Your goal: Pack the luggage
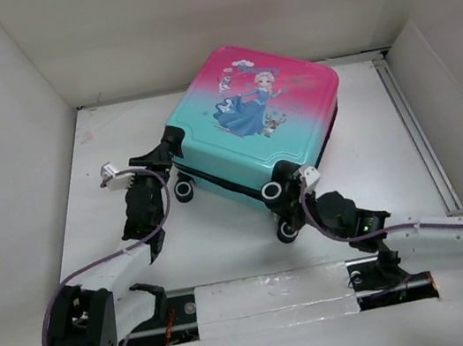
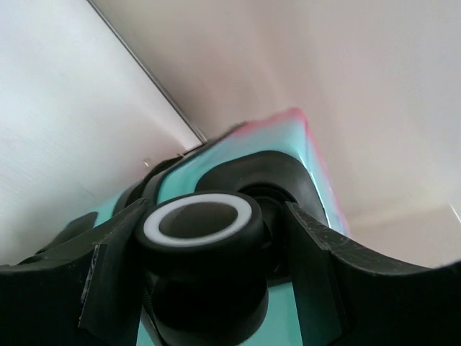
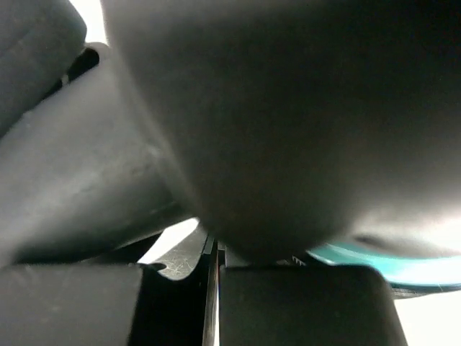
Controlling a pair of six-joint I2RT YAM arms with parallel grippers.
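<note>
The luggage (image 1: 254,124) lies flat and closed on the white table, princess side up, its wheeled end toward the arms. My left gripper (image 1: 166,156) is at its left corner. In the left wrist view the open left gripper (image 2: 216,210) straddles a black-and-white wheel (image 2: 198,238): the left finger (image 2: 115,267) touches it and the right finger stands a little apart. My right gripper (image 1: 293,202) is shut between the two right-hand wheels (image 1: 272,190). In the right wrist view its gripper (image 3: 216,270) sits under a dark rounded wheel (image 3: 288,130), with a teal sliver of luggage (image 3: 403,263) beside it.
White walls enclose the table on three sides. A metal rail (image 1: 413,132) runs along the right edge. A taped strip (image 1: 276,299) lies between the arm bases at the near edge. Another of the luggage's wheels is just right of my left arm.
</note>
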